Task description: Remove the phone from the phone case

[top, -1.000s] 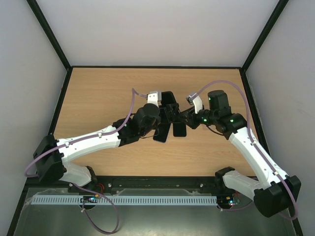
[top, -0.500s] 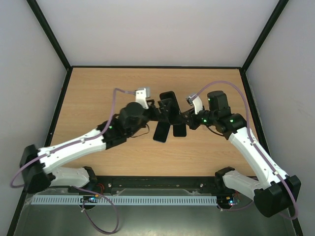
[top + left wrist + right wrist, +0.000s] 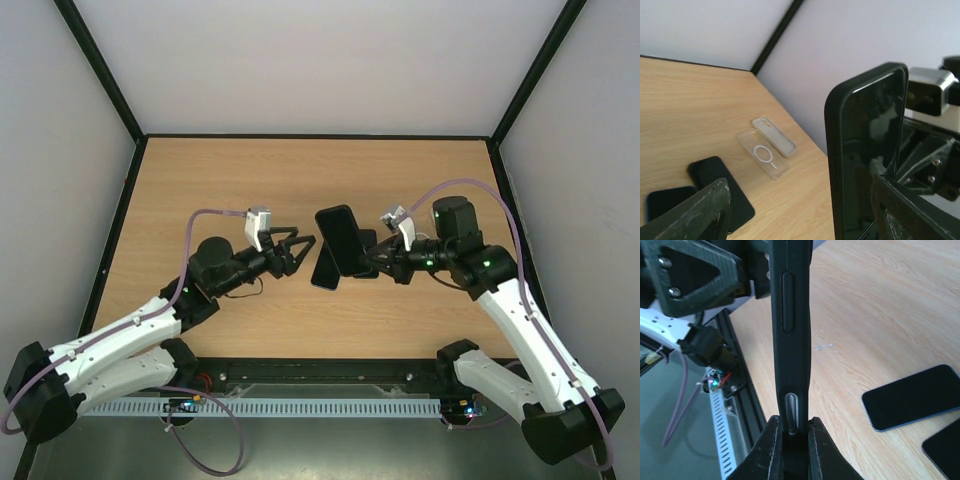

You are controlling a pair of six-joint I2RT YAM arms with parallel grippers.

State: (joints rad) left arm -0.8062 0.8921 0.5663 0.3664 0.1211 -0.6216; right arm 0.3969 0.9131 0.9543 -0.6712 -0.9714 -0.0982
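Observation:
The phone case (image 3: 338, 238), matte black with the glossy phone still inside, is held up above the table by my right gripper (image 3: 370, 256), which is shut on its lower end. In the right wrist view the case (image 3: 791, 315) stands edge-on between the fingers (image 3: 767, 450). My left gripper (image 3: 298, 250) is open and empty, a short way left of the case and not touching it. In the left wrist view the cased phone (image 3: 865, 160) faces the camera, screen side, between the open gripper's (image 3: 800, 205) fingers.
Two loose black phones lie on the wooden table below the held case (image 3: 325, 272) (image 3: 366, 264), also in the right wrist view (image 3: 912, 397). A clear case (image 3: 763, 154) and a pale grey case (image 3: 774, 136) lie near the right wall.
My left gripper let go of the cased phone, opened and drew back to the left. The right gripper kept hold and moved the case slightly toward the front.

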